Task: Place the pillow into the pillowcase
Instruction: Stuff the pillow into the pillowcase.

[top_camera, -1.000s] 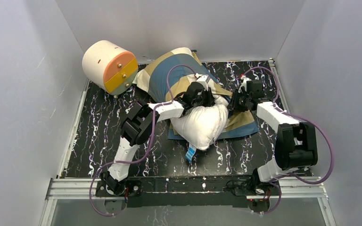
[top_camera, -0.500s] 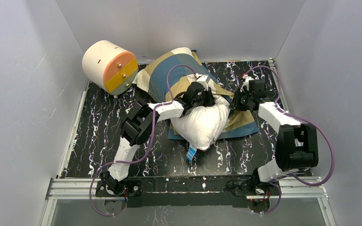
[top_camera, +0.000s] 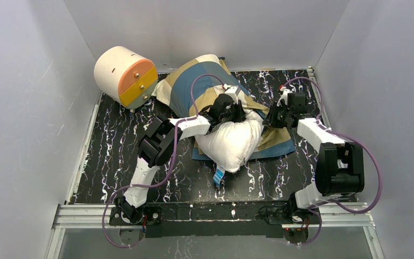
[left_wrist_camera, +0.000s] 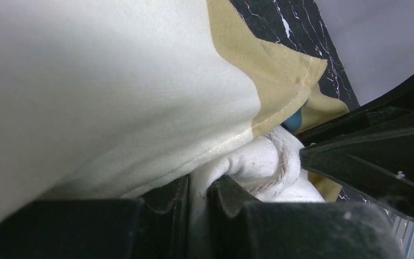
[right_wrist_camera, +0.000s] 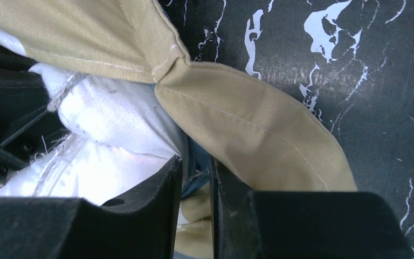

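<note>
The right gripper [right_wrist_camera: 195, 181], part open at the pillowcase [top_camera: 191, 81] hem, edges outward, likely lining up to grip it; the left gripper [left_wrist_camera: 198, 189] stays clamped on the pillow [top_camera: 227, 144], whose near half sticks out.

Table [top_camera: 118, 145], black with white marbling, is carrying: one blue, tan and cream pillowcase [top_camera: 191, 81], lying spread across the far middle; one cream-and-orange cylinder [top_camera: 124, 75], sitting at the far-left corner; one small blue strip [top_camera: 218, 176], lying just beside the pillowcase's near edge.

The pillowcase [top_camera: 186, 86] hides much of the pillow [top_camera: 229, 144].
</note>
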